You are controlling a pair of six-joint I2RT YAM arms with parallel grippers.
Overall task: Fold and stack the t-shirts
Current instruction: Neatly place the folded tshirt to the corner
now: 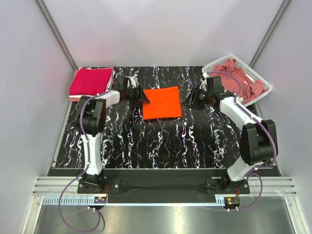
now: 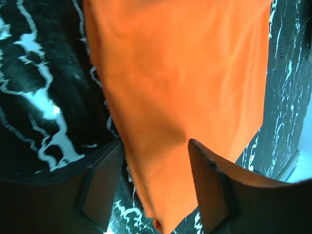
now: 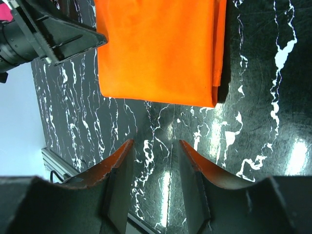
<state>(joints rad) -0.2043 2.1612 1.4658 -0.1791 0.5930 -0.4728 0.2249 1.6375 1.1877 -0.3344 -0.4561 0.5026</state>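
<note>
Newbie: quick q, going front to back: what's on the table [image 1: 146, 141] rn, and what are the pincers up to?

Tech: nearest the arm bases it's just black marble-look top. Mid-table sits the orange tee [image 1: 162, 102], folded into a flat, squarish pad. left gripper [image 2: 156, 146] is at its left edge, jaws apart w/ the cloth edge running between the fingers, not pinched afaict. right gripper [image 3: 156, 144] is just beside the right edge, jaws apart, nothing in them, only tabletop between.

Newbie: and further back?

Tech: far left corner has a crimson tee [image 1: 90, 80], folded, w/ what looks like a paler one under it. Far right is the basket [image 1: 261, 87] w/ rose tees [image 1: 234, 73] heaped in it, unfolded.

Newbie: so how's the orange one gonna handle? where to grab?

Tech: imo light, soft, floppy, zero stiffness. Lift one corner and the layers prob peel open and the fold's gone. Right wrist view shows stacked layers along one edge, so I'd bite through all layers at the edges, both sides at once, low to the table, then carry it flat over to the crimson one. Cloth on that glossy top prob slides easy, so a push could bunch it up instead of getting a finger under. Guess only, obv.
</note>
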